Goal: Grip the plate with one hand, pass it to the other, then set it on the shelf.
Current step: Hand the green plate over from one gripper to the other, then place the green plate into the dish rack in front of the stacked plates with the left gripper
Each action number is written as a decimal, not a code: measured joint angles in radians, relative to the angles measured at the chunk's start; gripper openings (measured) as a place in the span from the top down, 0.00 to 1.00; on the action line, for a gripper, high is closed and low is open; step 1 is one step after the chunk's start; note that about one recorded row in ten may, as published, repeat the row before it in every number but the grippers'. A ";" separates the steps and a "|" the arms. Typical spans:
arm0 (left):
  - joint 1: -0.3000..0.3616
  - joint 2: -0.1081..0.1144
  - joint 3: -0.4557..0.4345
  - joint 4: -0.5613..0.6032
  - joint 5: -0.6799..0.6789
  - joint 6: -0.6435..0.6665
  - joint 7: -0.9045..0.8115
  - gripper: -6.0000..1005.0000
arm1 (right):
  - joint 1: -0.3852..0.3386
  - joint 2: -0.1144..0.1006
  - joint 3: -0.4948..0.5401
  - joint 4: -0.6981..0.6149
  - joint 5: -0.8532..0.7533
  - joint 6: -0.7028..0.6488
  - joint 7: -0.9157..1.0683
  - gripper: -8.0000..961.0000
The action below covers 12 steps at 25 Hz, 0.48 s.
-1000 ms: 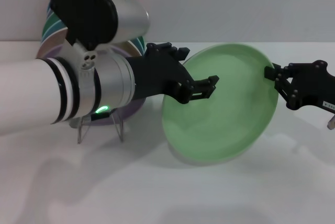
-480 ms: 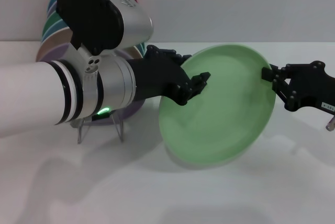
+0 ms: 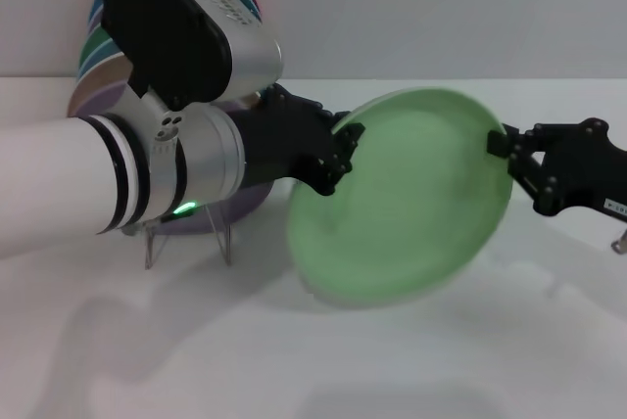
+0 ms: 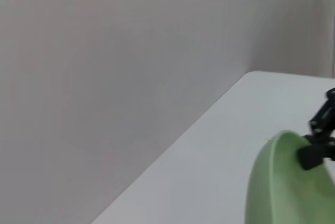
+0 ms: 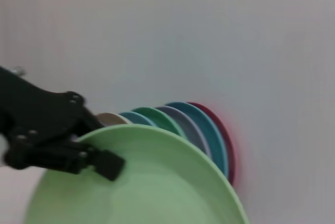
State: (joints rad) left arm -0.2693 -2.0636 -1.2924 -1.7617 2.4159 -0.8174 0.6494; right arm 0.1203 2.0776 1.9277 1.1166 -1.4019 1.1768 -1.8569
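The light mint-green plate (image 3: 411, 204) hangs tilted above the white table, held between both arms. My right gripper (image 3: 505, 150) is shut on its right rim; the left wrist view shows that same gripper (image 4: 314, 153) at the edge of the plate (image 4: 277, 187). My left gripper (image 3: 338, 145), on the bulky white-and-grey arm with the green light, sits at the plate's left rim. It also appears as a black gripper (image 5: 99, 161) over the plate (image 5: 146, 182) in the right wrist view. The clear shelf (image 3: 157, 243) stands under the left arm.
Several coloured plates (image 3: 98, 42) stand upright in the shelf behind the left arm, also showing as a row of coloured plates (image 5: 204, 124) in the right wrist view. The white table (image 3: 441, 360) spreads below the plate, with a grey wall behind.
The plate has shifted slightly left with the right gripper. The left gripper's black fingers have nearly closed at the plate's left rim.
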 joint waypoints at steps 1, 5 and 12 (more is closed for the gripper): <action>0.002 -0.001 0.011 -0.006 0.014 0.007 0.006 0.86 | 0.000 0.001 0.005 -0.009 0.005 0.045 -0.018 0.91; 0.004 -0.001 0.022 -0.009 0.022 0.024 0.016 0.91 | -0.007 0.003 0.010 -0.024 0.034 0.086 -0.023 0.89; 0.055 0.002 0.029 -0.036 0.027 0.125 0.083 0.92 | -0.027 0.005 0.158 -0.235 0.180 0.199 -0.038 0.83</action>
State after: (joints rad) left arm -0.2142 -2.0616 -1.2637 -1.7977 2.4425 -0.6925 0.7325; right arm 0.0936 2.0831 2.0859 0.8814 -1.2216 1.3761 -1.8951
